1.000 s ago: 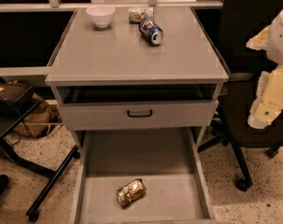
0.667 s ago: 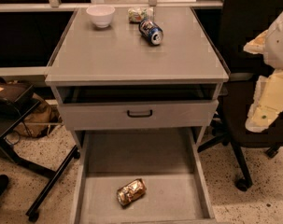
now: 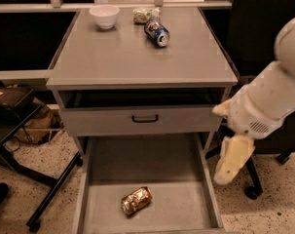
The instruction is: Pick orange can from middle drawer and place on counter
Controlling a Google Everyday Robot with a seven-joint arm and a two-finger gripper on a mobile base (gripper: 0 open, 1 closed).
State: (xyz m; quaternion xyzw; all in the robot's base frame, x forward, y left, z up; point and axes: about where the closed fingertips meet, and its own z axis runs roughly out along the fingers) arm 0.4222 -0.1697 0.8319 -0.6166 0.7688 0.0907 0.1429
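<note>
Lowered and swung in from the right edge since a second ago, the pale gripper (image 3: 233, 161) now hangs just outside the right wall of the middle drawer (image 3: 186, 213), pointing down. It is spread fully open. Its bulky white arm (image 3: 264, 104) reaches in from the upper right.

The drawer is pulled fully out, and the orange can (image 3: 136, 200) lies on its side on the drawer floor, near the front and left of centre, well apart from the gripper. It has not shifted.

Above, a partly open drawer front (image 3: 145, 118) sits under the counter (image 3: 137, 62), which holds a white bowl (image 3: 104, 16), a snack packet (image 3: 146, 15) and a dark blue can (image 3: 157, 32) at the back.

Judgement: the approach has begun, and the reach over the wall to the can remains — no grasp yet
</note>
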